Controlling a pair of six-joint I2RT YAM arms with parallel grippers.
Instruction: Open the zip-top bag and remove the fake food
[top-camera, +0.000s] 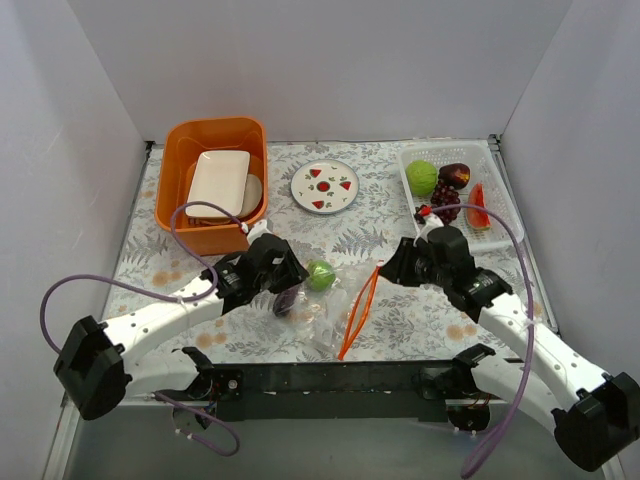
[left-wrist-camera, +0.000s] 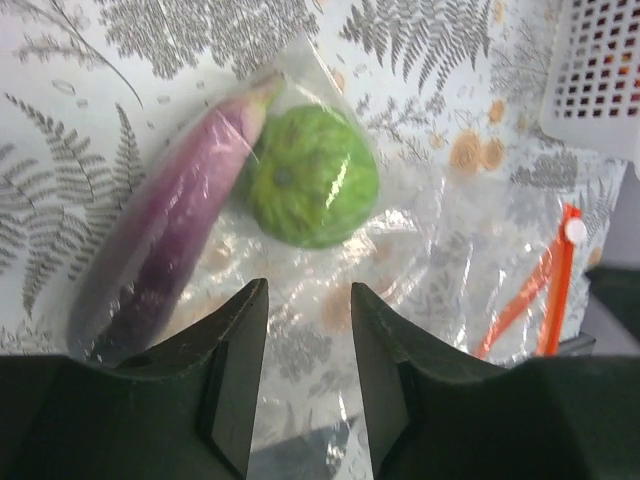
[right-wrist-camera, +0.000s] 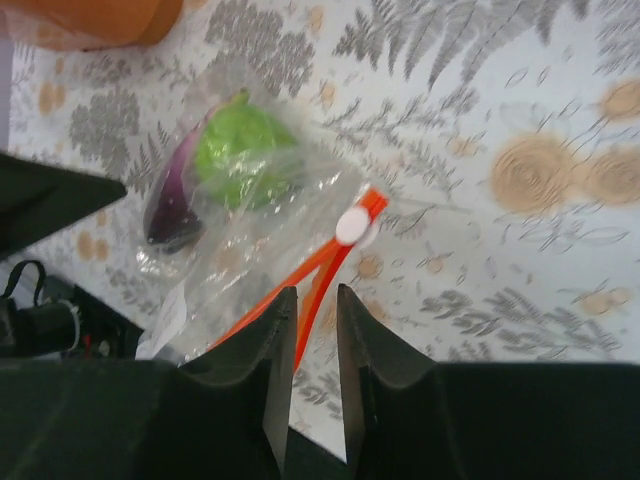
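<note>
So my left claw (left-wrist-camera: 308, 292) sits spread over the zip-top bag (left-wrist-camera: 440, 240) low in frame, fake food (left-wrist-camera: 312, 188) still inside, while my right claw (right-wrist-camera: 317, 292) is open near the orange zip strip (right-wrist-camera: 330, 258).

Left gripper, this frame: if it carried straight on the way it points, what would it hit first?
Most likely the clear bag: its plastic lies right ahead of the left gripper. The green fruit inside sits just beyond, though depth is hard to judge.

bag (left-wrist-camera: 440, 260): clear, crinkled, flat on fern cloth (left-wrist-camera: 60, 150)
inside: purple eggplant (left-wrist-camera: 170, 230) touching green ball (left-wrist-camera: 312, 178)
zip (left-wrist-camera: 545, 290): orange, at right
gripper (left-wrist-camera: 308, 300): jaws apart over bag
</note>
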